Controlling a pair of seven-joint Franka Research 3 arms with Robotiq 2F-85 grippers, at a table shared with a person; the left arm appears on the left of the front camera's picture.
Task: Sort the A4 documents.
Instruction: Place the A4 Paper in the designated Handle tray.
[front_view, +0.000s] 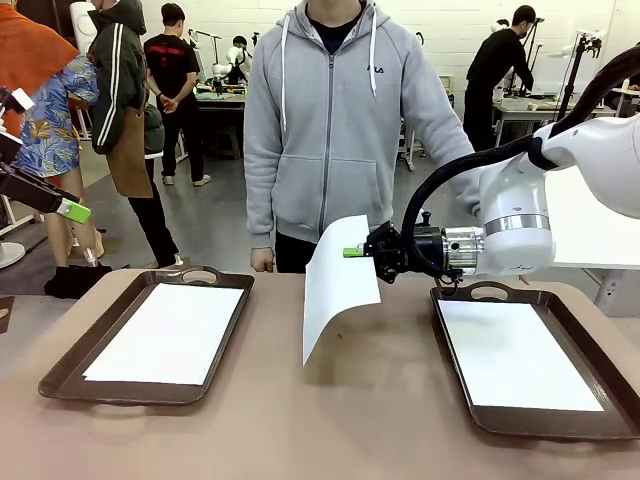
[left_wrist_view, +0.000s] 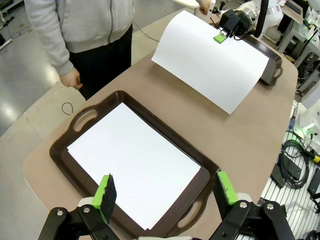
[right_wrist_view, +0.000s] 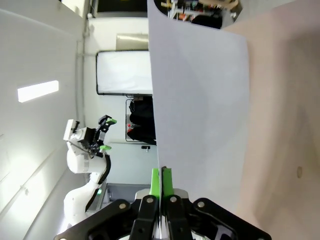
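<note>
Paper sheet (front_view: 338, 282), one of the A4 documents, hangs in the air above the middle of the table (front_view: 330, 420), between the two trays. The right end effector (front_view: 356, 252) comes in from the right side and is closed on the upper edge of this sheet; its green pads pinch the paper, and the rest of the sheet curves down from the grip, with the lower corner close to the table top. In the right wrist view the two fingers (right_wrist_view: 155, 182) stand pressed together with the thin edge of the sheet between them.

A second sheet (front_view: 168, 332) lies flat in the left tray (front_view: 60, 372), and a third sheet (front_view: 515, 352) lies flat in the right tray (front_view: 470, 410).

The left end effector (left_wrist_view: 165, 192) has its jaws wide apart and holds nothing; it hovers above the near end of the left tray. A person in a grey hoodie (front_view: 330, 120) stands at the far side of the table.
</note>
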